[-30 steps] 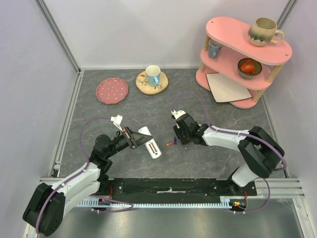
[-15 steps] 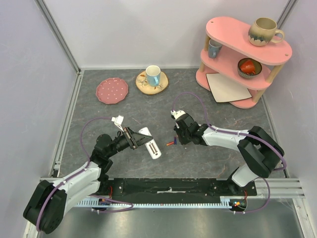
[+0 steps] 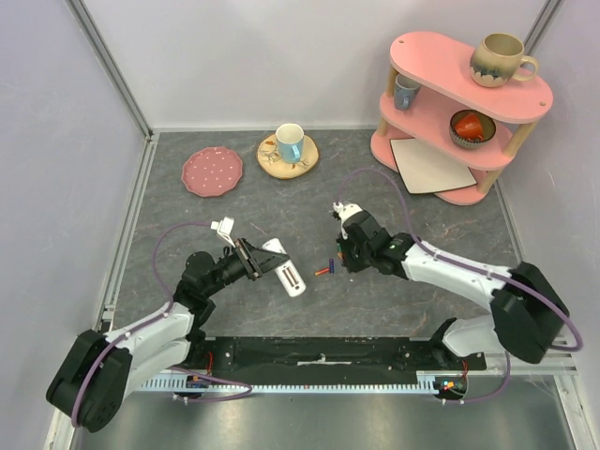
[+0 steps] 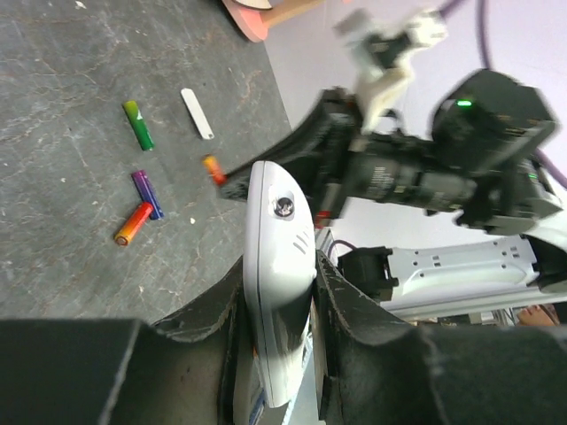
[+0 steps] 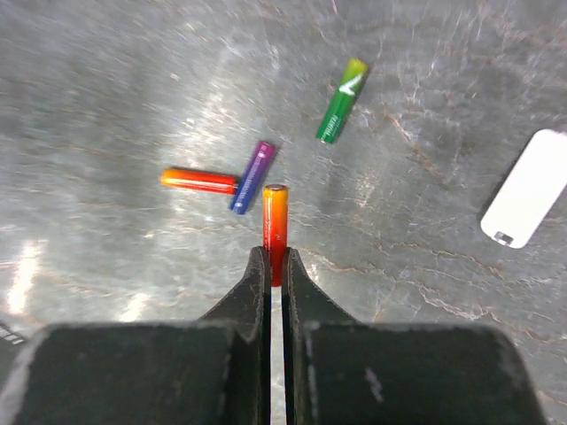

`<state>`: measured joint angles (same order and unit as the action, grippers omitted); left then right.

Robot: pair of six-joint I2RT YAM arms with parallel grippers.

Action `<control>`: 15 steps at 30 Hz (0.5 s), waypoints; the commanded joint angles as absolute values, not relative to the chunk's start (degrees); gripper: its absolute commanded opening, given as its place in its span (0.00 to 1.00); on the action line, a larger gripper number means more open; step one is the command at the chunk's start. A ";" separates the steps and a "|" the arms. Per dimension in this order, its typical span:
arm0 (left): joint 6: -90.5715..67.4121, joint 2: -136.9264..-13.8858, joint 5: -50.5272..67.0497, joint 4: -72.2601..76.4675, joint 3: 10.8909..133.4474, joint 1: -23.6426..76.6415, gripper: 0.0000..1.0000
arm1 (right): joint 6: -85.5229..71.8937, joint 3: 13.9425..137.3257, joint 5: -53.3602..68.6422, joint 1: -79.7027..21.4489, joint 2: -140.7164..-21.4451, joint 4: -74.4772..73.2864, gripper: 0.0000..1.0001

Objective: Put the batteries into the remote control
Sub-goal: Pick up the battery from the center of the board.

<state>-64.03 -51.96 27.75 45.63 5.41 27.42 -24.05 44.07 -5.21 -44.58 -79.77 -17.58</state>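
Note:
My left gripper (image 4: 280, 270) is shut on the white remote control (image 4: 282, 221), which it holds flat above the table; in the top view the remote (image 3: 285, 268) points toward the front, slightly right. My right gripper (image 5: 275, 258) is shut on one end of an orange-red battery (image 5: 275, 217), which sticks out forward past the fingertips. More batteries lie on the table below it: a red one (image 5: 199, 181), a purple one (image 5: 252, 177) touching it, and a green one (image 5: 341, 102) farther off. In the top view the right gripper (image 3: 347, 262) is just right of the loose batteries (image 3: 323, 271).
A small white cover piece (image 5: 527, 190) lies on the table right of the batteries. At the back are a pink plate (image 3: 212, 172), a cup on a wooden coaster (image 3: 289, 145) and a pink three-tier shelf (image 3: 459, 103) with mugs and a bowl.
My right gripper has closed on the orange-red battery and its arm has shifted slightly right. The left arm with the remote has stayed put.

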 commanded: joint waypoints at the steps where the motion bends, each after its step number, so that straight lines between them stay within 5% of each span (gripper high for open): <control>1: -65.74 -56.33 24.17 54.13 7.99 27.07 0.02 | -25.93 51.05 -2.47 -45.00 -71.64 -24.95 0.00; 15: -77.87 -81.64 28.74 92.01 10.81 27.33 0.02 | -24.61 69.96 -0.26 -55.89 -71.27 -41.57 0.00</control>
<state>-73.21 -77.30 26.20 69.84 8.29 27.33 -24.91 66.26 -1.69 -53.76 -69.28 -35.35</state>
